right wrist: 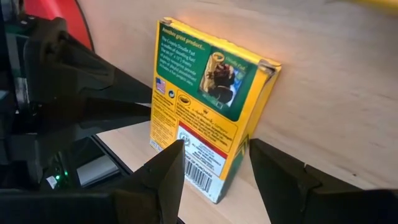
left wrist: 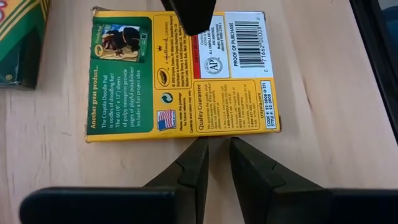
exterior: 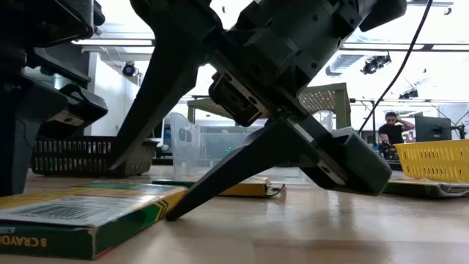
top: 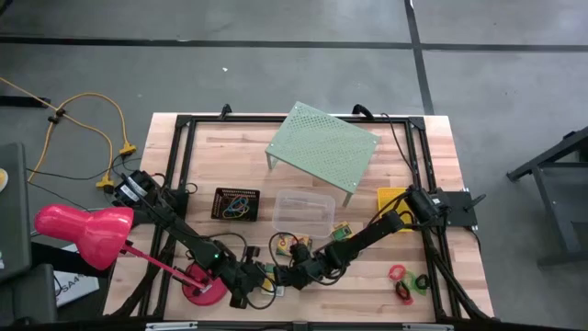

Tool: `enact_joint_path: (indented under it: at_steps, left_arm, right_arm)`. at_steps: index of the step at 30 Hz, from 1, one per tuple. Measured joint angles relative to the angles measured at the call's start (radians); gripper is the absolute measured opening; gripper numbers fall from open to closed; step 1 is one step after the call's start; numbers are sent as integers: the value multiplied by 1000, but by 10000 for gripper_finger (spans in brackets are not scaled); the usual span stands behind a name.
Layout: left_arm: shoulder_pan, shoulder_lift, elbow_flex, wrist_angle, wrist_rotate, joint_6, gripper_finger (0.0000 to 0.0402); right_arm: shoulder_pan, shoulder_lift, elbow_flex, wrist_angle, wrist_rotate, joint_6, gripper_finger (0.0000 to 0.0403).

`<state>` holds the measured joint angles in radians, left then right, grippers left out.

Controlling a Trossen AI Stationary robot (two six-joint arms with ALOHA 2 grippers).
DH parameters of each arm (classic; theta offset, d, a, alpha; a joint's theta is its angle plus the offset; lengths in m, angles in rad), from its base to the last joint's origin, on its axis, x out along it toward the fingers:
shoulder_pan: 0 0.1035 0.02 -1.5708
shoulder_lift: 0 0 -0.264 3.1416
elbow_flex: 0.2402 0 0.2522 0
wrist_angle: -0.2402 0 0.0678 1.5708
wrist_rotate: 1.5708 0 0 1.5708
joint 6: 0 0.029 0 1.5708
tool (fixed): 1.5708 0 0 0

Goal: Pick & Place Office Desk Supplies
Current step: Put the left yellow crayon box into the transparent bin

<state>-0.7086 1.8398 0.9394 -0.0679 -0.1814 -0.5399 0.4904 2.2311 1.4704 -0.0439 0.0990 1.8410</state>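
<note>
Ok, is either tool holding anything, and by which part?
Nothing is held. The right tool straddles the barcode end of the crayon box, fingers open; the left tool sits empty beside it.

- My left arm reaches low across the near side, its end effector [left wrist: 214, 163] with fingers nearly together, a narrow gap between the tips.
- My right arm stretches in to meet it, end effector [right wrist: 214, 163] fingers partly open.

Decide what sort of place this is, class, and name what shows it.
Probably a robotics lab or workshop: a wooden table on bare concrete floor, ceiling light strips and a person at a far workstation, staged crayon boxes.
</note>
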Motion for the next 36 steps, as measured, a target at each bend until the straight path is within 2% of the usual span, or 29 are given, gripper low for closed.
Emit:
enact_joint_path:
  at_steps: [19, 30, 36]
  left_arm:
    - [-1, 2, -3, 47, -23, 27, 63]
    - [0, 2, 0, 23, -2, 1, 63]
    - [0, 2, 1, 4, 18, -8, 63]
  right_arm:
    - [1, 2, -2, 57, 59, -65, 174]
    - [29, 2, -2, 60, 147, -57, 174]
    - [40, 2, -1, 83, 159, -57, 174]
